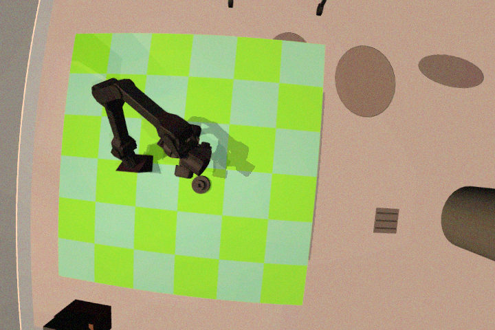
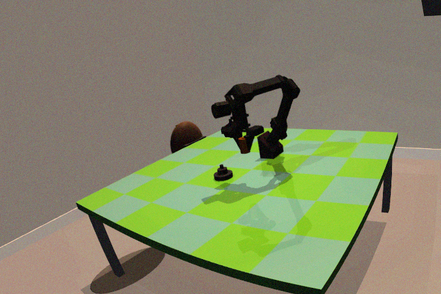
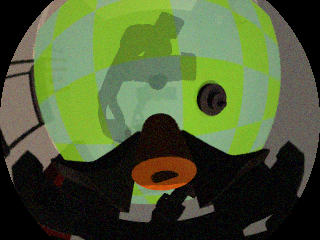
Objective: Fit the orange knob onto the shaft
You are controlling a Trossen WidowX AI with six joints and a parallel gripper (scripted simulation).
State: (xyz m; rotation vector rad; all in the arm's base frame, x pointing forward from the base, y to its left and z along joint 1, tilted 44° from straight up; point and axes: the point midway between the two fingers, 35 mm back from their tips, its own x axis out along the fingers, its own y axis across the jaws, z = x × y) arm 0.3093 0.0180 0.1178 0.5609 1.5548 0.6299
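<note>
My gripper [image 2: 244, 147] [image 3: 160, 134] is pinching the orange knob [image 2: 243, 145] [image 3: 164, 172], one finger to each side, knob up off the table. In the wrist view the knob's orange end face shows with a dark opening; its flat side I can't make out with confidence. Far end of the knob is in shadow. From the top, the knob and fingertips are hidden under the wrist.

Pedestal [image 1: 201, 184] [image 2: 223, 174] [image 3: 212, 99]: round, dark, stepped, standing on a green square, its shaft bare. Shaft's flat side not readable. In the wrist view it lies toward one o'clock from the knob, well apart in the picture; in the exterior view, toward eight o'clock and lower. From the top, it sits at about five o'clock of the wrist housing, partly close under it in that view.

Arm [image 1: 143, 99] [image 2: 267, 84]: elbow high, forearm reaching out from the bend, gripper pointing down. Base [image 1: 145, 165] [image 2: 270, 150] at nine o'clock of the pedestal from the top, slightly toward ten.

Checkered table [image 1: 242, 237] [image 2: 207, 225] [image 3: 215, 25]: from the top, much of its surface stretches from three round to seven o'clock of the pedestal, edges well apart from it. Wrist view's corners are black; table cut off at top.
</note>
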